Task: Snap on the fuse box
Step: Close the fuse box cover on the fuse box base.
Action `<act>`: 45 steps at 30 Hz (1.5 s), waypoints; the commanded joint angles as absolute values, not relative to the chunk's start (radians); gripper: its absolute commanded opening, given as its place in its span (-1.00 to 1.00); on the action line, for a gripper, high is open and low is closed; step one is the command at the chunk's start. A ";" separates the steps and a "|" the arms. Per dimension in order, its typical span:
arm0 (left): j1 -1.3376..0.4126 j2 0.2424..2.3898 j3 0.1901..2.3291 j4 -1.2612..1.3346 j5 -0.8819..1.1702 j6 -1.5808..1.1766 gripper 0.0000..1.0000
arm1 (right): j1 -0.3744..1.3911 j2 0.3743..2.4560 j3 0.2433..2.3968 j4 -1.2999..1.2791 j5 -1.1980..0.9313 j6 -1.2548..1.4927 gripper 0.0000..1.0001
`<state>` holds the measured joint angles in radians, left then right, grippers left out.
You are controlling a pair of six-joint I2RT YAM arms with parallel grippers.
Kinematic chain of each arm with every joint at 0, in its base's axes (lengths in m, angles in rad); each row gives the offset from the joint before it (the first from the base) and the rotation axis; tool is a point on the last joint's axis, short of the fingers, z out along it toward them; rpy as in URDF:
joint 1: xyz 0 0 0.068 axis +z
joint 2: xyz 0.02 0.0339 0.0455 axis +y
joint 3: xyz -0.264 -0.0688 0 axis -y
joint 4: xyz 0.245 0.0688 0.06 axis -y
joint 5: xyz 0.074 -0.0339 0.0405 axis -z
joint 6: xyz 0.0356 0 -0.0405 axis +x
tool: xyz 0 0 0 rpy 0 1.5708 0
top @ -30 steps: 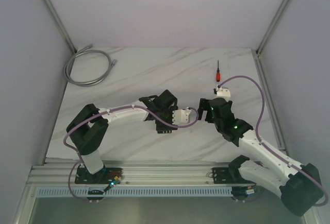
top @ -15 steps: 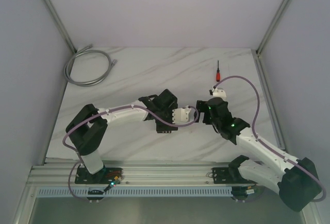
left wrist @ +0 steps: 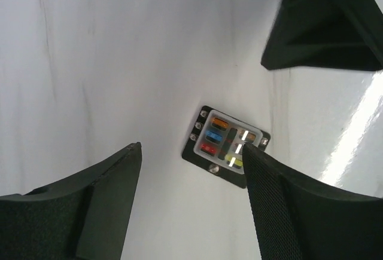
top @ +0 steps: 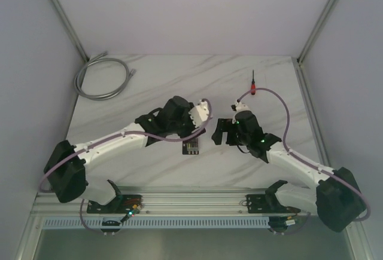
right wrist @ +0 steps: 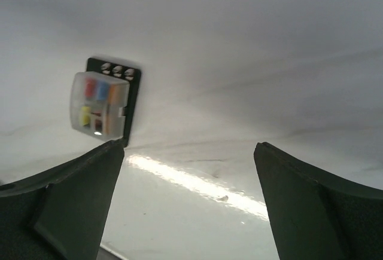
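No readable text, label, brand, number or sign in any view. Any markings on fuse box [left wrist: 225, 147] too small and blurred to make out.
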<state>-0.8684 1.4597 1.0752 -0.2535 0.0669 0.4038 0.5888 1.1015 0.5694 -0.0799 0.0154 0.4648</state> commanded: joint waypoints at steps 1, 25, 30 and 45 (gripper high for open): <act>-0.819 1.392 0.963 -0.146 0.038 0.017 0.51 | 0.596 1.156 0.594 0.055 -0.155 0.516 0.94; -0.754 1.487 0.760 0.126 0.045 -0.466 -0.18 | 0.637 1.460 0.677 0.236 -0.303 0.633 0.07; -0.736 1.535 0.766 0.126 0.051 -0.470 -0.21 | 0.639 1.503 0.694 0.242 -0.315 0.645 -0.07; -0.725 1.640 0.785 0.104 0.127 -0.512 -0.28 | 0.643 1.614 0.707 0.107 -0.260 0.659 -0.35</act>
